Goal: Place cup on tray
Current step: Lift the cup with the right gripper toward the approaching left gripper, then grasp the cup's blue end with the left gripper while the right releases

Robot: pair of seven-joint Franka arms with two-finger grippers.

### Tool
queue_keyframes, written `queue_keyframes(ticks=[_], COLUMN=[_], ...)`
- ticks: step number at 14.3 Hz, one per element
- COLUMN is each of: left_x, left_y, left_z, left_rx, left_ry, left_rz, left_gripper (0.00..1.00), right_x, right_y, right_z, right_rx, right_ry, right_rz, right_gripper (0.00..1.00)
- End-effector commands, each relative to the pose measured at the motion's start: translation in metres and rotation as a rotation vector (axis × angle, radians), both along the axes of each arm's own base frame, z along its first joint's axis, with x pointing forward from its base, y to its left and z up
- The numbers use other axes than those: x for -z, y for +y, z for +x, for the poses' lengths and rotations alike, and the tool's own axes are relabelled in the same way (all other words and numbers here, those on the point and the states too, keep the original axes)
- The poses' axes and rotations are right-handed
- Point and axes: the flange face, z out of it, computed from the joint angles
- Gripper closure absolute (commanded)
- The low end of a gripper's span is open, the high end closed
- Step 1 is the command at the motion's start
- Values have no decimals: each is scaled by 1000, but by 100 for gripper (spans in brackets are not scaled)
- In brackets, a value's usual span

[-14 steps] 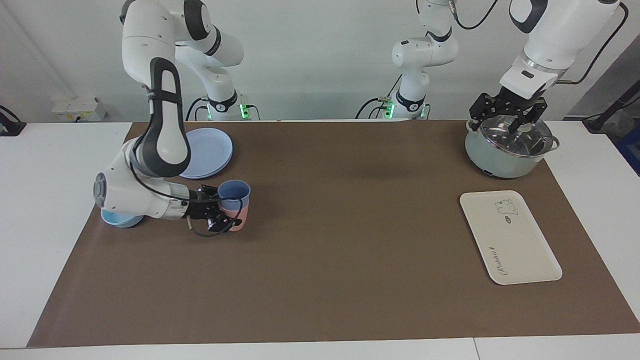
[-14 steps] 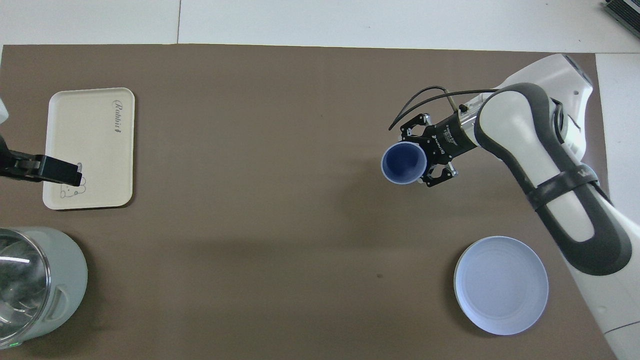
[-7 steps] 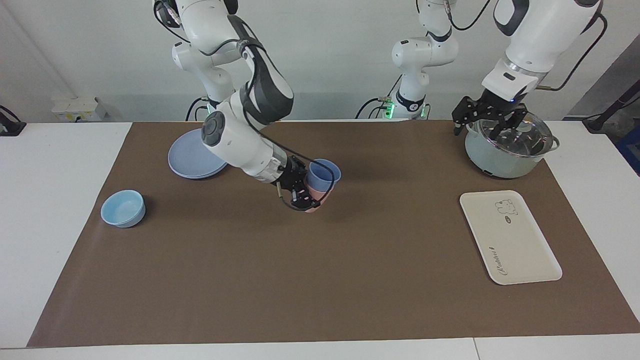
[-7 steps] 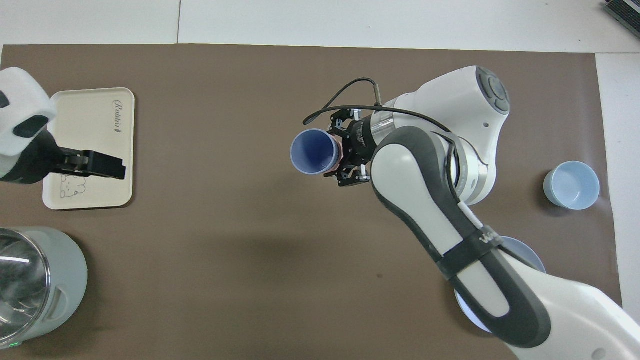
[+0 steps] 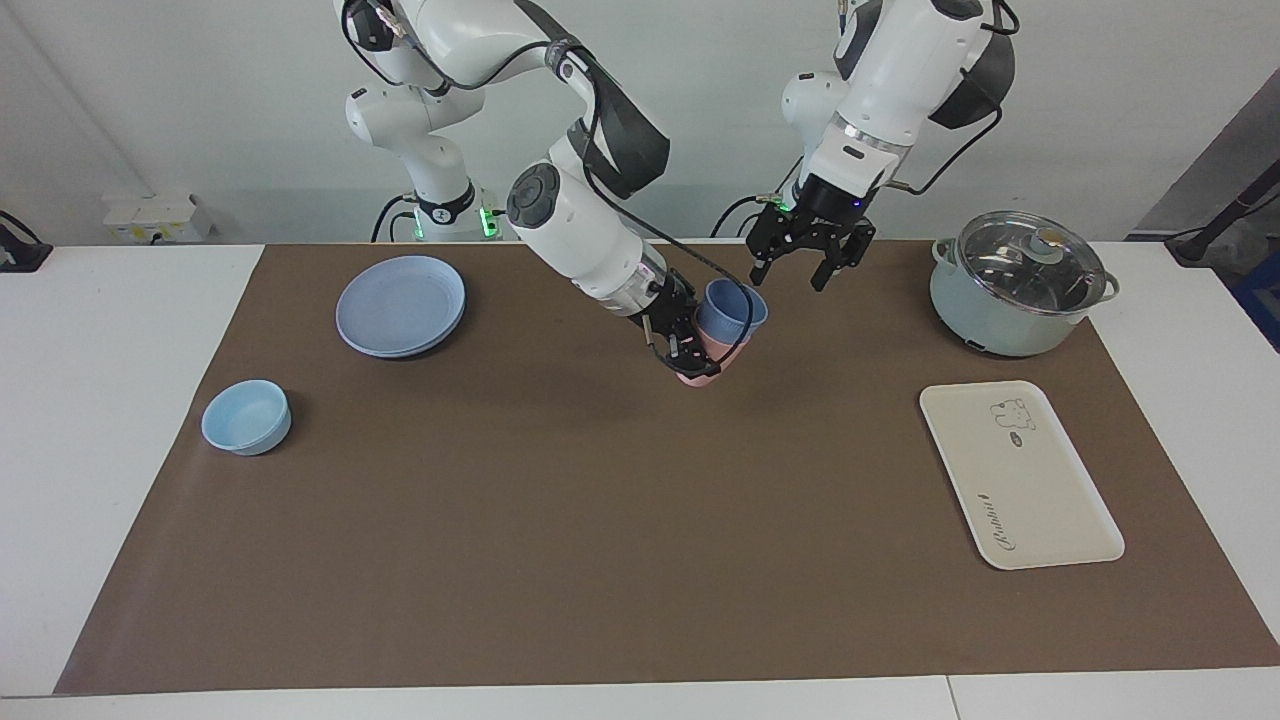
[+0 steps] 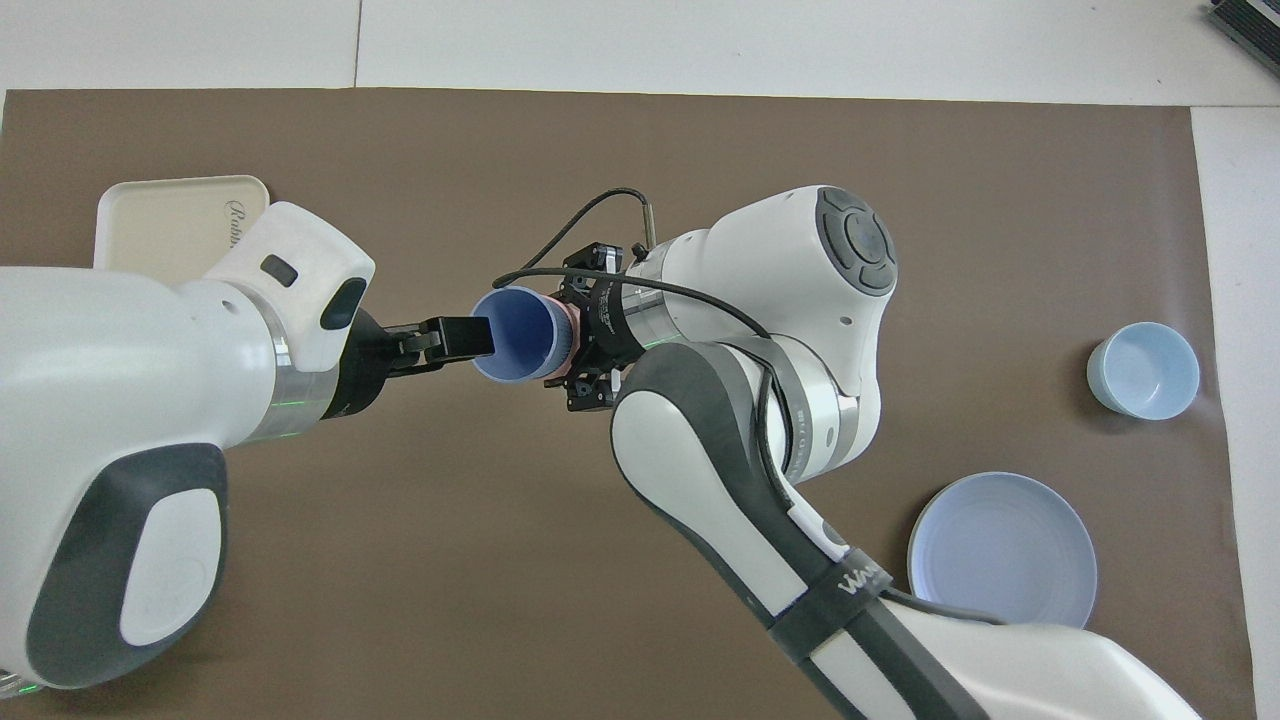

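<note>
Your right claw point(image 5: 697, 345) pinches the pink tumbler point(image 5: 700, 368), seemingly nesting the cup point(image 5: 731, 310); bring the spread left claw point(image 5: 812, 258) squarely onto the cup's rim.

My two arms are glossy white shells with rounded joints, each broken by dark grey bands and a long grey oval inlay along the forearm. Round grey caps with small raised marks cover the elbow joints. A silver ring sits at each wrist, where the white ends and black skeletal linkage begins: my right gripper point(image 5: 700, 345) and my left gripper point(image 5: 812, 262) are both black, open-framed metal. Thin black cables loop loosely from wrists to upper links. Green lights glow at both bases, near the brown mat point(image 5: 600, 520).
</note>
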Motion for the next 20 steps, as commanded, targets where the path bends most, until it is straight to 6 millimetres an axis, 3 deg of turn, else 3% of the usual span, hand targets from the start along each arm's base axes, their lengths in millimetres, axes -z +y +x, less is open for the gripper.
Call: queue_keyframes(ticks=[1,7,8,10,11,12,17,20], left_x=[9,45,46,44,44,44,38,1], left_y=[9,-7,-12,-13,-14,-19,-17,-9], left_z=[-6,-3,-5,-4,-4,-6,-4,-4], left_rx=[-44,-79,-71,-80,-88,-98,-126,-122], left_ry=[2,-13,-11,-13,-18,-14,-3,21], left_rz=[-42,-108,-110,-128,-132,-137,-146,-156], left_gripper=[6,15,27,80,96,100,100,100], right_x=[-5,-3,-4,-4,-4,-4,-3,-5], right_y=[-4,-5,-5,-6,-6,-6,-6,-8], right_z=[2,2,3,4,4,4,3,7], right_rx=[23,24,26,33,33,33,35,53], right_ry=[3,2,-1,-9,-8,-8,-7,-30], right_rz=[16,13,14,16,16,16,15,23], right_gripper=[100,100,100,100,100,100,100,100])
